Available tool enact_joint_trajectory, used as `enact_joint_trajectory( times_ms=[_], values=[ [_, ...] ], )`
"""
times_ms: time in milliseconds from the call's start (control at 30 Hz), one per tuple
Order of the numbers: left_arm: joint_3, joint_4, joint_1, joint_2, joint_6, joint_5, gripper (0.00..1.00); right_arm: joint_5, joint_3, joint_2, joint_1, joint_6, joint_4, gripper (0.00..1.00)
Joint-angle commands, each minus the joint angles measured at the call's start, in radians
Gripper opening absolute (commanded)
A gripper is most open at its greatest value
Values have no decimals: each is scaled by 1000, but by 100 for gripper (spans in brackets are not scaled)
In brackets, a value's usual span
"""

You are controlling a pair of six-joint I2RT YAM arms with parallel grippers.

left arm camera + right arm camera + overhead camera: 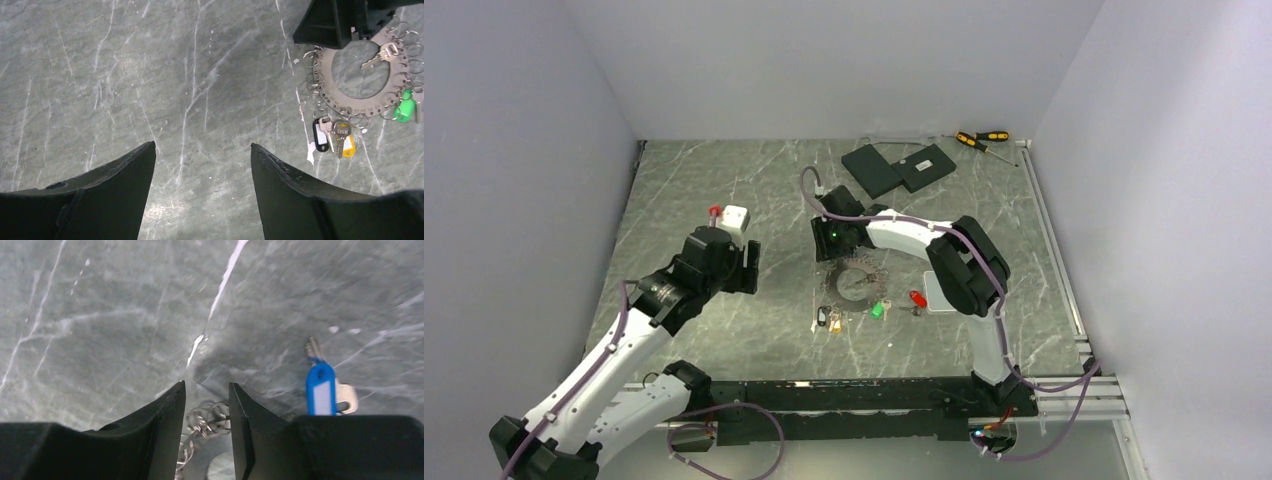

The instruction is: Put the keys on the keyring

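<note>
Marble table point(704, 180), slabs point(899, 167), screwdrivers point(982, 140) beyond keyring point(856, 285)

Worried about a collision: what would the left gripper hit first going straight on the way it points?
Probably the bare table: the open left gripper has nothing else between or ahead of its fingers. The keyring lies off to the side; depth is unclear.

Right gripper point(206, 390) at 6 o'clock, jaws narrowly apart, keyring wire loops point(206, 419) bunched in the gap; grip unclear. Blue-tagged key point(320, 387) at 4 o'clock on marble table point(100, 315), silver key head point(346, 397) touching its right side.
</note>
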Motion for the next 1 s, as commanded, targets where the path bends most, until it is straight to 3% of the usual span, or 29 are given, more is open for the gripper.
enact_joint_trajectory(
  times_ms=[0,167,400,567,700,833,967],
  values=[
    [19,31,5,30,17,-25,74,-98,27,-34,15,40,-45,40],
    [15,29,7,12,18,-57,74,-215,-42,-69,74,24,-40,40],
    [11,30,10,-60,17,-78,73,-312,-271,-220,139,-31,44,39],
    [10,32,10,-105,16,-66,73,-206,-365,-345,197,-114,-61,40],
    [10,34,10,-136,18,-52,73,-108,-456,-493,207,-78,-50,44],
    [6,43,11,-158,22,-53,73,54,-521,-640,207,29,-4,75],
    [17,31,13,-166,23,-47,72,177,-496,-608,212,103,-23,78]
  ],
)
